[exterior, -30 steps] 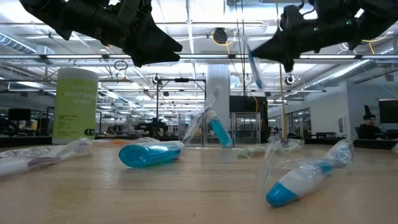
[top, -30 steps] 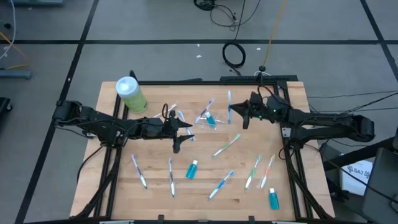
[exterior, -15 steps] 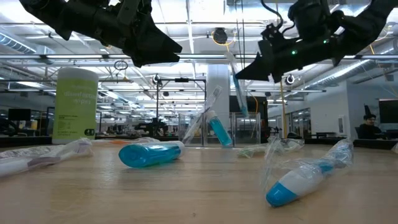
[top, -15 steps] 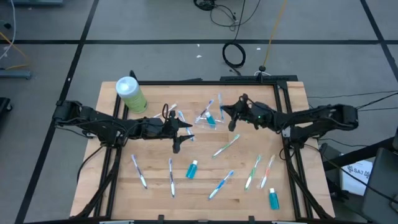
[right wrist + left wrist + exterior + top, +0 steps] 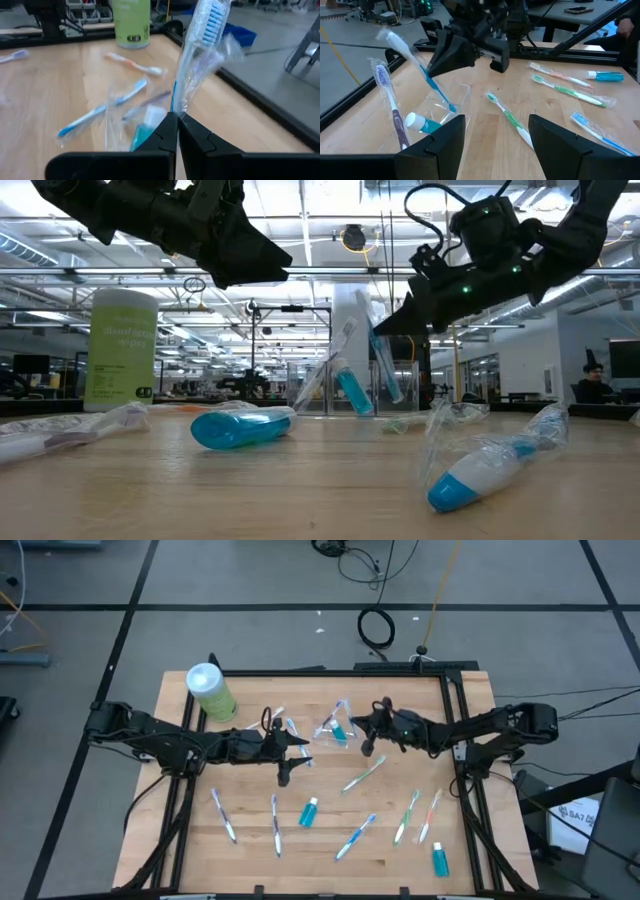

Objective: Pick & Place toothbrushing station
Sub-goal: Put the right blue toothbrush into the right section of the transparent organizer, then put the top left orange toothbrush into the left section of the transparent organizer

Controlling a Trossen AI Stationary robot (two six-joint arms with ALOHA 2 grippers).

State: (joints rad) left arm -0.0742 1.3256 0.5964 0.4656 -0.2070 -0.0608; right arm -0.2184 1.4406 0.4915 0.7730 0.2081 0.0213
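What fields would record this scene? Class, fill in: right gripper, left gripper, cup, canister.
right gripper: shut on wrapped blue toothbrush, above the cup
left gripper: open, empty, waiting beside the cup
cup: clear, holds a teal tube and a toothbrush
canister: green, upright at table's far left corner

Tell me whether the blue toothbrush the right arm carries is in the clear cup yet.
Going in. The right gripper, shut on the wrapped blue toothbrush, holds it tilted, its lower end inside the clear cup.
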